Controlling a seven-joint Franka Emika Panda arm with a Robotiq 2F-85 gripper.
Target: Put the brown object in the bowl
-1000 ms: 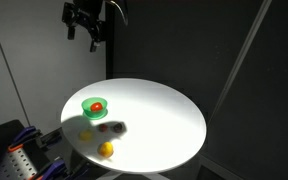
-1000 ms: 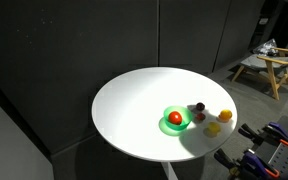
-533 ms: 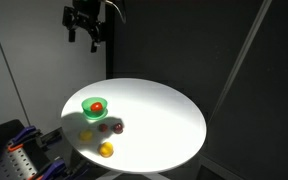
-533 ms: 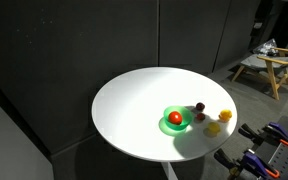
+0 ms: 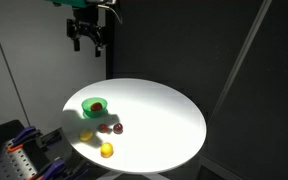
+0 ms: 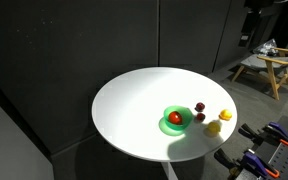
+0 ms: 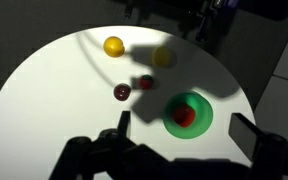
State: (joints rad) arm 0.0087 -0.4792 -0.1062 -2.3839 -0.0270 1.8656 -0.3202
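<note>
The brown object [image 7: 122, 92] is a small dark lump on the round white table, left of the green bowl [image 7: 206, 124]. It also shows in both exterior views [image 5: 117, 127] [image 6: 199, 106]. The bowl [image 5: 88, 103] [image 6: 167, 124] holds a red round piece. My gripper [image 7: 184, 130] is open and empty. It hangs high above the table, over the bowl in the wrist view and far above it in an exterior view [image 5: 89, 32].
A small red piece [image 7: 145, 82] lies between the brown object and the bowl. Two yellow balls [image 7: 113, 45] [image 7: 162, 57] lie beyond them, near the table edge [image 6: 104, 125]. Tools and a wooden chair [image 6: 267, 65] sit off the table.
My gripper has come down a little in the exterior view, and its shadow has shifted over the bowl and the small pieces. The objects have not moved.
</note>
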